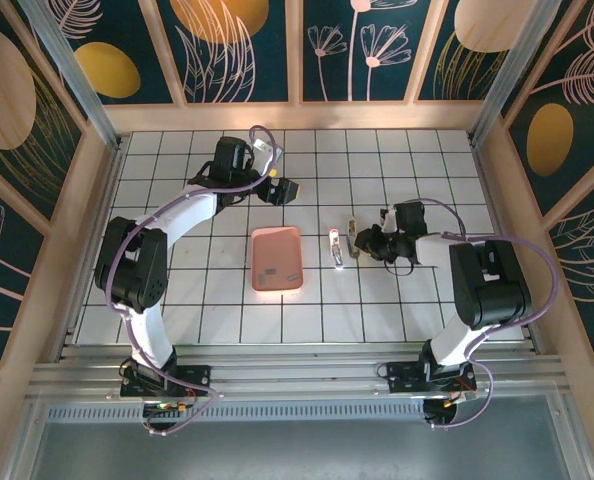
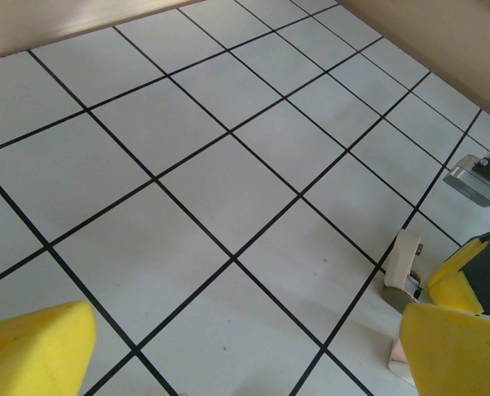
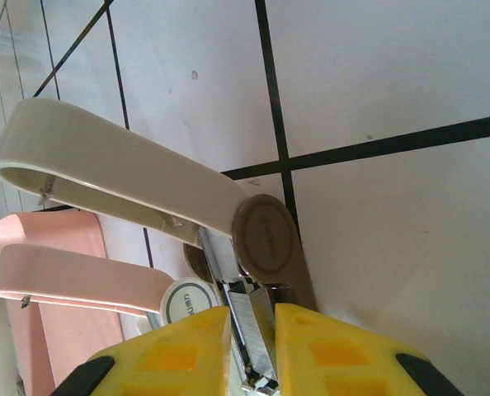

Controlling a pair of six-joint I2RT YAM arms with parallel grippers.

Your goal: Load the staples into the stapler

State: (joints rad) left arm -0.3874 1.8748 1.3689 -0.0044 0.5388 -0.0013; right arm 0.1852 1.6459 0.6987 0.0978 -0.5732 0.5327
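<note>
Mini cream-white and brown plastic stapler (image 3: 121, 165) splayed open, hinge just ahead of my right gripper (image 3: 252, 322). Its fingers narrow, pinching stapler's silvery rail. Left gripper (image 2: 253, 338) wide, empty. Reckon light, stiff, slick; grip near hinge.

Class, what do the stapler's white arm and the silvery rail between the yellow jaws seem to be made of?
The stapler's white arm: probably moulded plastic, smooth and semi-matte, with even colour and rounded edges. The silvery rail: likely thin sheet metal, bright and reflective, with crisp folded edges.
</note>
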